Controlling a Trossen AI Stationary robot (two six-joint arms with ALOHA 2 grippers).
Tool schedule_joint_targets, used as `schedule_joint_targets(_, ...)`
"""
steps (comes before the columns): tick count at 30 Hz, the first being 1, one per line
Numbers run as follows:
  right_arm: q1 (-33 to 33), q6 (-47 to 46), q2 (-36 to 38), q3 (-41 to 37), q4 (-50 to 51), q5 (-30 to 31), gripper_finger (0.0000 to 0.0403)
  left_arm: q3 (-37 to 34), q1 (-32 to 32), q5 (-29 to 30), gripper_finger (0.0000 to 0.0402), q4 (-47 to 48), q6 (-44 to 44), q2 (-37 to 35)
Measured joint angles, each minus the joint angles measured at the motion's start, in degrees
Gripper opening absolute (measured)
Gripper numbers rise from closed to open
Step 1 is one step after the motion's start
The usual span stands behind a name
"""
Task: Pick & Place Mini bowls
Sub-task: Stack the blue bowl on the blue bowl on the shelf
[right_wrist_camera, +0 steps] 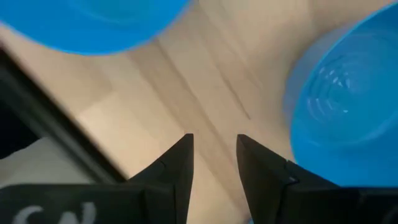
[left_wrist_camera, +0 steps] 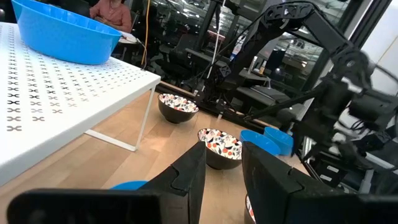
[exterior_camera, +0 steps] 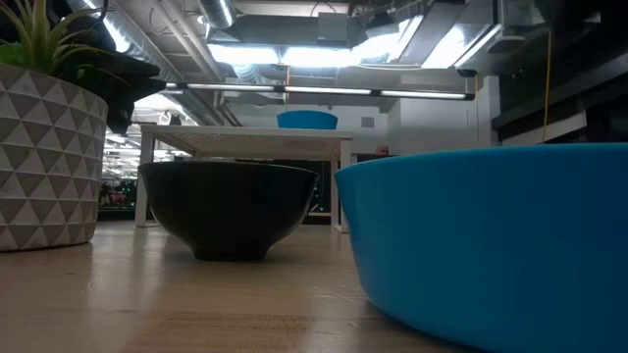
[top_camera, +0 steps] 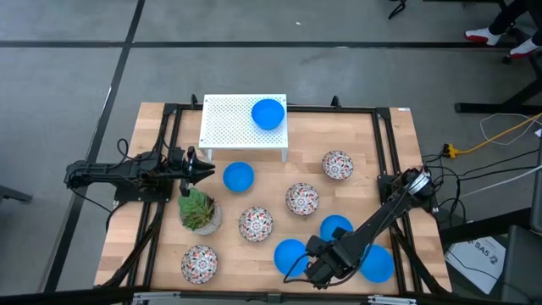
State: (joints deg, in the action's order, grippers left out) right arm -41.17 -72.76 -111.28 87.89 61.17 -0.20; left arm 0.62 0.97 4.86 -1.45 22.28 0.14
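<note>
One blue mini bowl (top_camera: 268, 113) is up on the white perforated rack (top_camera: 229, 127), looks like the only one placed; everything else is on the wooden tabletop (top_camera: 373, 135). Left to do, judging by that: a blue bowl (top_camera: 238, 176) just in front of the rack, three more blue bowls clustered well in front of the rack on the right arm's side (nearest one (top_camera: 290, 255)), and four speckled floral bowls, one (top_camera: 337, 164) beside the rack's right-hand corner, two mid-table ( (top_camera: 301, 198), (top_camera: 255, 224)) and one (top_camera: 199, 262) at the front edge farthest from the rack. Left gripper (top_camera: 206, 170) hovers just beside the rack's front leg, next to the near blue bowl, jaws apart, nothing held. Right gripper (top_camera: 312, 269) is down in the blue cluster, jaws apart with a narrow gap over bare wood between two bowls, empty. Room: rack has plenty of free surface beside the placed bowl. Succulent pot (top_camera: 200, 212) sits close in front of the left gripper, so swing room there is tight. Right cluster is packed near the front edge, so I'd expect nudging risk.
</note>
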Motion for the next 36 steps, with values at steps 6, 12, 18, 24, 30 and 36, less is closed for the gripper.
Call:
schedule_joint_targets(6, 0.01, 2.6, 0.0, 6.72, 8.9, 5.42, 0.0123, 0.0, -0.01, 0.01, 0.01, 0.0, 0.0, 0.0)
schedule_joint_targets(12, 0.1, 2.11, 0.07, 5.88, 15.61, 9.21, 0.0123, 0.0, -0.01, 0.0, 0.01, 0.0, 0.01, 0.0)
schedule_joint_targets(18, 0.14, 2.29, 0.07, -0.47, 7.85, 8.06, 0.0123, 0.0, -0.01, 0.0, 0.01, 0.02, 0.01, 0.0)
schedule_joint_targets(24, 0.79, 1.91, 0.04, -6.04, 0.47, 7.95, 0.0123, 0.0, -0.02, 0.0, 0.01, 0.02, 0.02, 0.0)
schedule_joint_targets(30, 2.24, 0.97, 0.03, -7.48, -0.06, 8.05, 0.0123, 0.0, -0.02, 0.0, 0.01, 0.02, 0.0, 0.0)
schedule_joint_targets(36, 2.35, 1.08, 0.04, -7.16, -3.71, 7.47, 0.0123, 0.0, -0.02, 0.0, 0.01, 0.01, 0.02, 0.0)
